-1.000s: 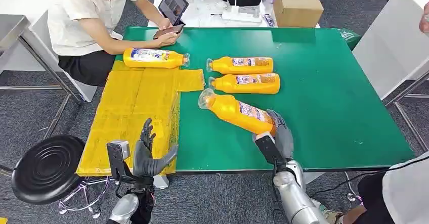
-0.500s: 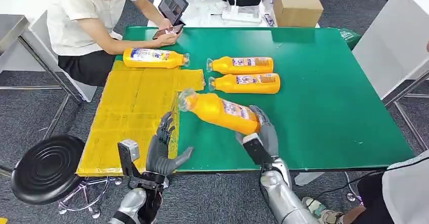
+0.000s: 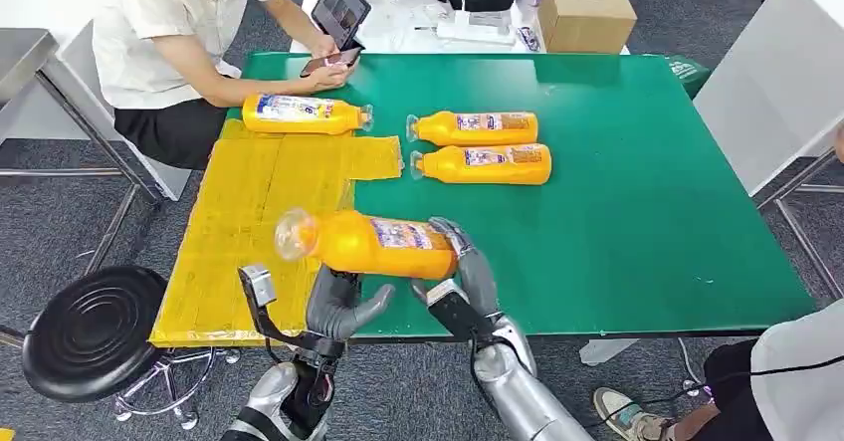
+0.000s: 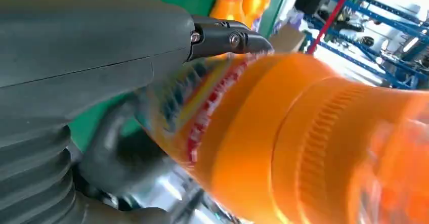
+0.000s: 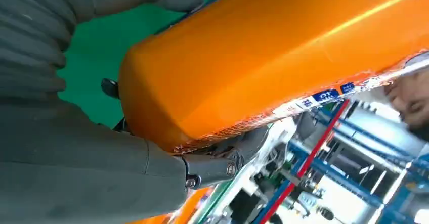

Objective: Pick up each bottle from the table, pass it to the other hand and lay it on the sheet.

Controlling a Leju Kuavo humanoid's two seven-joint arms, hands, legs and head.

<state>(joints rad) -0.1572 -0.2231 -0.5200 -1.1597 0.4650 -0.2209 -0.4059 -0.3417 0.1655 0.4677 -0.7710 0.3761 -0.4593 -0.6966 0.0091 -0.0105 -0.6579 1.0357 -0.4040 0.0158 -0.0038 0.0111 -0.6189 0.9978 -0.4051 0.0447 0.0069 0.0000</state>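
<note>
We are holding an orange bottle (image 3: 370, 243) in our right hand (image 3: 463, 280), fingers wrapped around its base end, with the bottle lying roughly level in the air above the table's near edge and its clear cap pointing toward nine o'clock. The right wrist view is showing the same grip from close in, the thumb and dark fingers clasping the bottle's flat bottom (image 5: 243, 67).

Our left hand (image 3: 341, 303) is sitting directly under the bottle's middle, palm facing inward, fingers apart and cupped. In the left wrist view the fingers (image 4: 222, 36) are lying along the bottle's label, but we cannot tell whether they are gripping it or only brushing it; we are judging it not yet closed, so the handover looks to be in progress rather than finished.

Outward from there, the yellow sheet (image 3: 249, 212) is covering the green table (image 3: 647, 182) toward ten o'clock of the hands. One bottle (image 3: 304, 113) is already lying at the sheet's far edge, near eleven o'clock, just in front of a seated person (image 3: 179, 43) who is busy with a phone. Two more bottles (image 3: 476, 127) (image 3: 483, 163) are lying side by side on the bare green at about one o'clock, their caps nearly touching the sheet.

So we are reckoning one bottle as delivered, one in mid-pass and two still waiting on the table.
</note>
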